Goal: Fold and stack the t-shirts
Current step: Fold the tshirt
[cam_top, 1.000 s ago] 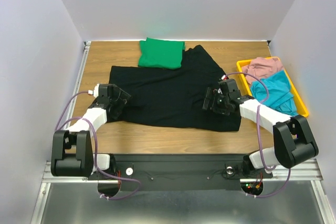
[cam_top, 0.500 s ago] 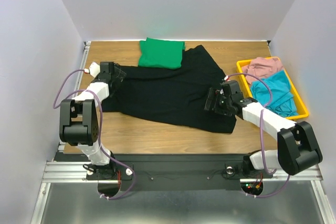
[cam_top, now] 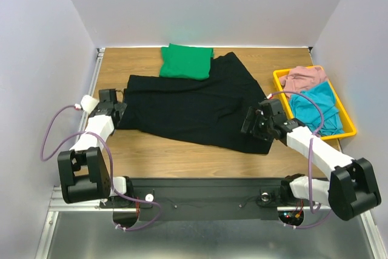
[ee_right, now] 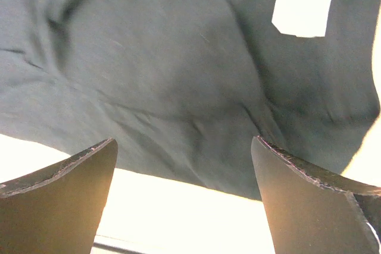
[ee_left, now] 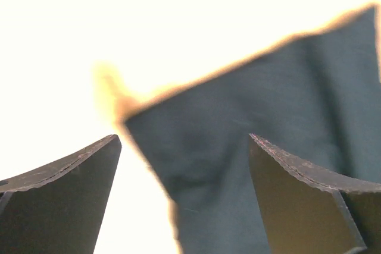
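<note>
T-shirt (cam_top: pixel 194 107), black, lies ahead of left jaws, beneath right jaws.

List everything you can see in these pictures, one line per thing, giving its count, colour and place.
table: one, brown wood, under everything
black t-shirt: one, black, spread across the middle of the table
green t-shirt: one, bright green, folded at the far edge, overlapping the black t-shirt
tray: one, yellow, right side of the table
pink cloth: one, pink, far end of the tray
teal cloth: one, teal, near end of the tray
left arm: one, white and black, near left
right arm: one, white and black, near right
left hand: one, black, open, at the black t-shirt's left corner
right hand: one, black, open, over the black t-shirt's near right part
</note>
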Controlling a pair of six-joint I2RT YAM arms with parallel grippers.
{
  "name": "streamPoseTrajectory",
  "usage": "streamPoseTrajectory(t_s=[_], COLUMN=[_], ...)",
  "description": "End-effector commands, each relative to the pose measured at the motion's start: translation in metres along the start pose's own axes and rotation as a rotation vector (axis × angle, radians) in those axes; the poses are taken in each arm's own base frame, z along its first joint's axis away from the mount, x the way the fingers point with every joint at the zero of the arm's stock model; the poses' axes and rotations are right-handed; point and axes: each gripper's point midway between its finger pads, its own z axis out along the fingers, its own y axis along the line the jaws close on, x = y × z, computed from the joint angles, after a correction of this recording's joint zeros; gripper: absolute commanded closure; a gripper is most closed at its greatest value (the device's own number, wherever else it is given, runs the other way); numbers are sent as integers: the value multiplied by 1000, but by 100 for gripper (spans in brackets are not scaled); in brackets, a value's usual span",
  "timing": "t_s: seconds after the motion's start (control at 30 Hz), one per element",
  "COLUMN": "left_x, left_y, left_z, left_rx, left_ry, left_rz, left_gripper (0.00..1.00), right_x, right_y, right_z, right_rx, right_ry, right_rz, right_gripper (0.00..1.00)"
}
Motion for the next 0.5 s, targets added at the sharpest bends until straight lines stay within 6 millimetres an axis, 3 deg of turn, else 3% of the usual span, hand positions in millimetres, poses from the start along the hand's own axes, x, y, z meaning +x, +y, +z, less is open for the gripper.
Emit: streamPoseTrajectory(t_s=[0.0, 0.07, 0.17, 0.47], left_x=[1, 3, 22, 51], left_y=[50, 47, 46, 47], left_z=[6, 10, 18, 44], left_rx=[-120, -76, -44, -76], left_ry=[-5, 5, 74, 188], left_rz=[-29, -36, -20, 19], left_gripper=[3, 8, 11, 22], right_x=[8, 15, 20, 40], right_y=[-27, -40, -47, -67], right_z=[-15, -21, -26, -20], right_rx=[125, 180, 207, 286], right_ry=[-13, -6, -8, 22], right_rz=[82, 100, 140, 194], right_gripper=[0, 0, 0, 0])
